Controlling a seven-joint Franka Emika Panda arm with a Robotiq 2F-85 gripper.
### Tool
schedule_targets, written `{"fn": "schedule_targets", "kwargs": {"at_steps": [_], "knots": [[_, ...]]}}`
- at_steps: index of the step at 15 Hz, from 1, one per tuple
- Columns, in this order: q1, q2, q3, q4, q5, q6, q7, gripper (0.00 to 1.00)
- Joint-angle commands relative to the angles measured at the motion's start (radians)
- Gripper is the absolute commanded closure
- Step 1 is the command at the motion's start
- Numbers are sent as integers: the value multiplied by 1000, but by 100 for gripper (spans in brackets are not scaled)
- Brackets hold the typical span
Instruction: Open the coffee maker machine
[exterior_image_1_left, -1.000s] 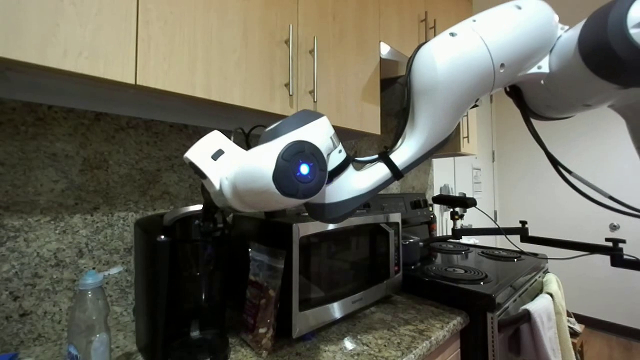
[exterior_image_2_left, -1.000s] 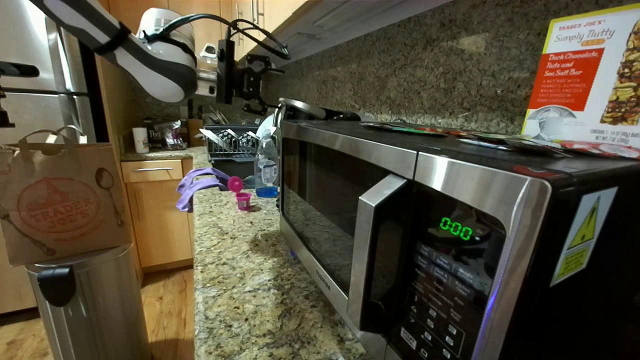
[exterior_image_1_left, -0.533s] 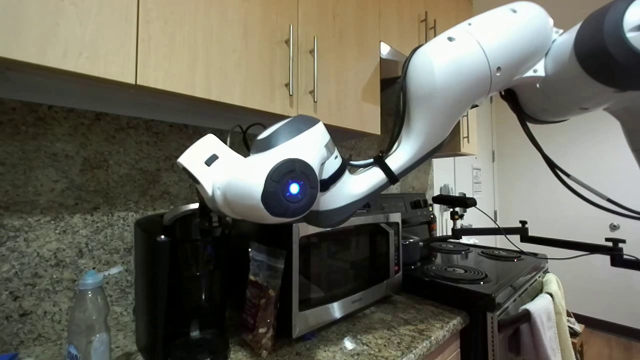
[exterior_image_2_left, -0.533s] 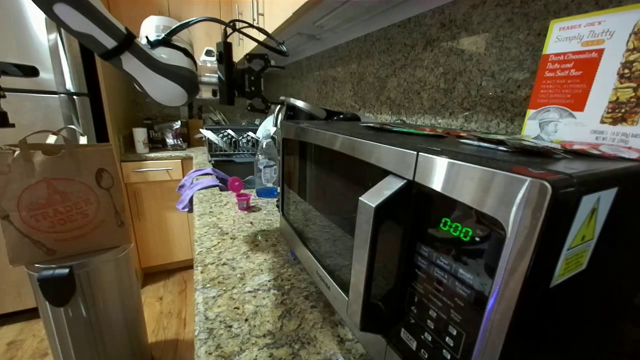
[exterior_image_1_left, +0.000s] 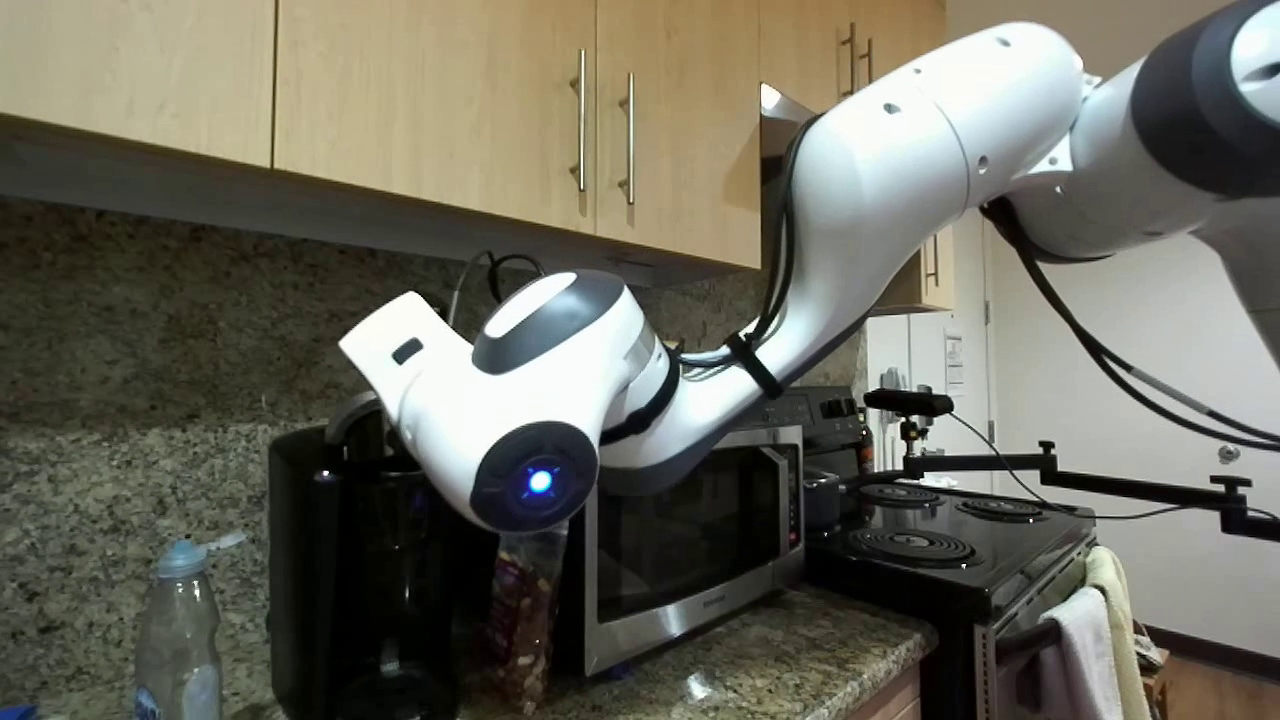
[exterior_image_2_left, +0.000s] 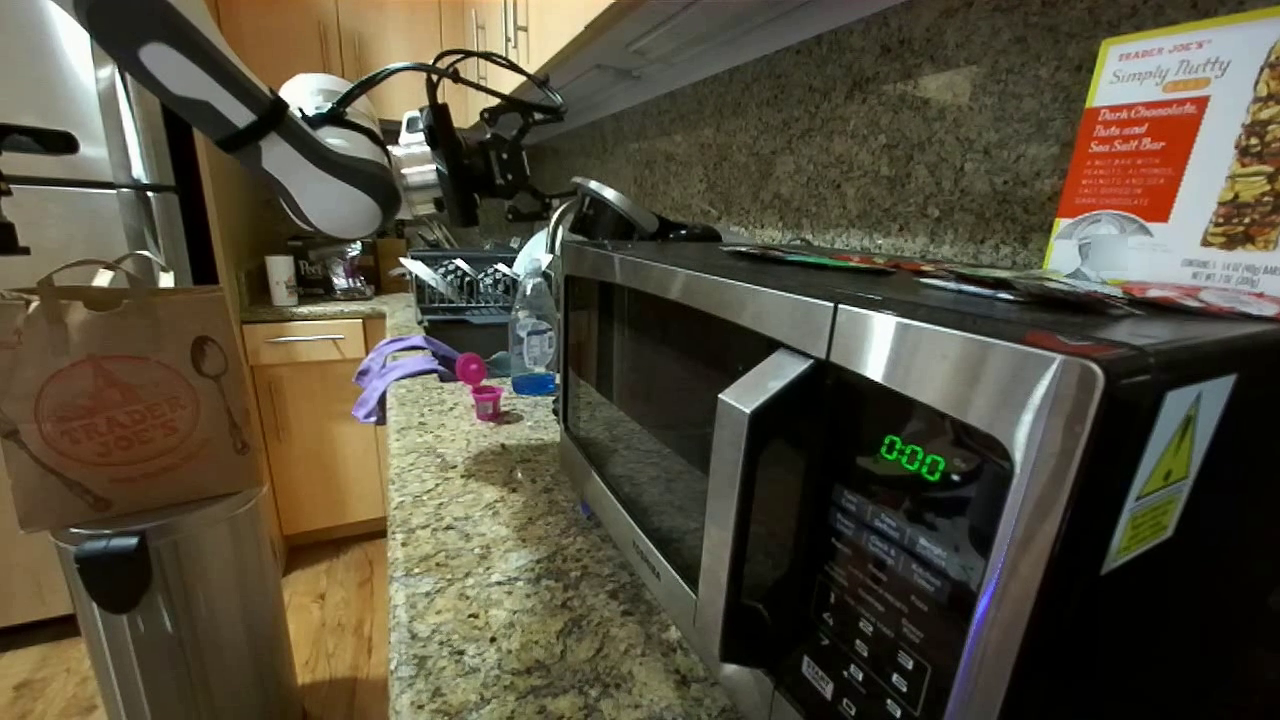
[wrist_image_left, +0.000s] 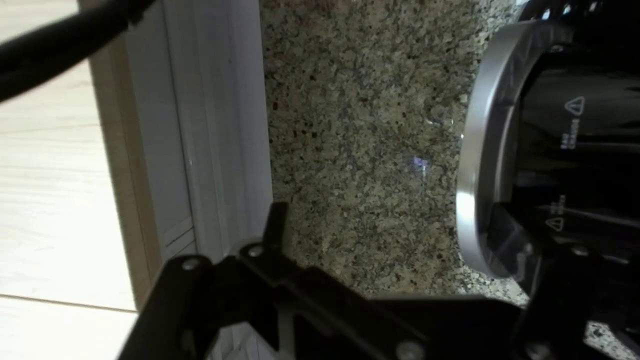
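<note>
The coffee maker (exterior_image_1_left: 300, 580) is a tall glossy black box on the counter, left of the microwave. Its lid has a silver arched handle (wrist_image_left: 472, 165), and the black lid top (wrist_image_left: 580, 155) with white warning marks shows in the wrist view. In an exterior view the lid (exterior_image_2_left: 612, 212) stands tilted, its front edge raised above the microwave top. My gripper (wrist_image_left: 392, 225) is open, its fingers far apart. One finger reaches in at the handle's end; whether it touches is unclear. The gripper (exterior_image_2_left: 550, 155) also shows at the lid's raised edge. The arm hides it in an exterior view.
The steel microwave (exterior_image_1_left: 690, 540) stands beside the coffee maker, with flat packets (exterior_image_2_left: 1030, 285) on top. A snack bag (exterior_image_1_left: 520, 630) leans between them. A bottle (exterior_image_1_left: 180, 630) stands left. Upper cabinets (exterior_image_1_left: 430, 100) hang above the arm. A pink cup (exterior_image_2_left: 487, 403) sits on the counter.
The wrist has moved down and tilted, with the gripper's fingers turning upward. The coffee maker's lid and handle have swung up to a steeper tilt.
</note>
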Motion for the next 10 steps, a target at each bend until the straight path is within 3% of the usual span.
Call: {"fn": "schedule_targets", "kwargs": {"at_steps": [1,6,7,10], "knots": [[4,17,7,5,-59,-94,47,0],[28,50,3,6,-109,-282,99,0],[23,-101,11,-85,-85,-284,63,0],[22,-155,11,-78,-98,-373,62,0]]}}
